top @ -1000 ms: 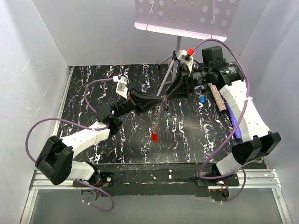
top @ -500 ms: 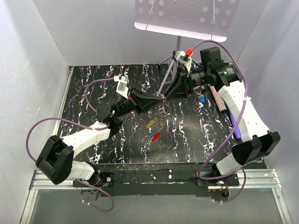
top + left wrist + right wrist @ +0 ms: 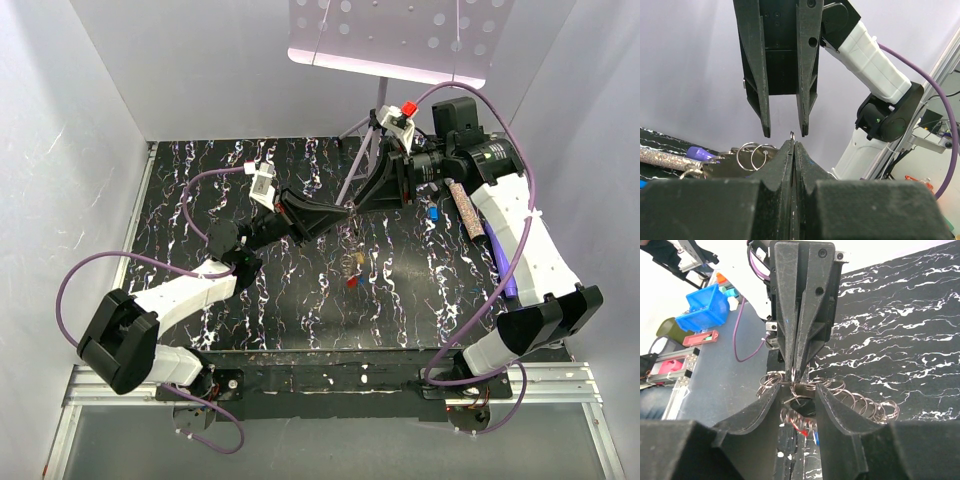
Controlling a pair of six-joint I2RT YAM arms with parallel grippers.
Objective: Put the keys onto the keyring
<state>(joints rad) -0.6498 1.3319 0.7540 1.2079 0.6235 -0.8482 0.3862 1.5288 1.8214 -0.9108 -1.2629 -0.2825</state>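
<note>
**Centre of the top view.** The left pincer is shut tight, pinching the wire of the keyring at its tip. The right pincer meets it tip to tip, its jaws parted narrowly with nothing seen between them. The keys, one yellow-headed and one red-headed, hang beneath that point over the worktop. Half a second ago they hung further to the lower left; both arms have barely moved. A blue-headed key lies where it was, at right.
</note>
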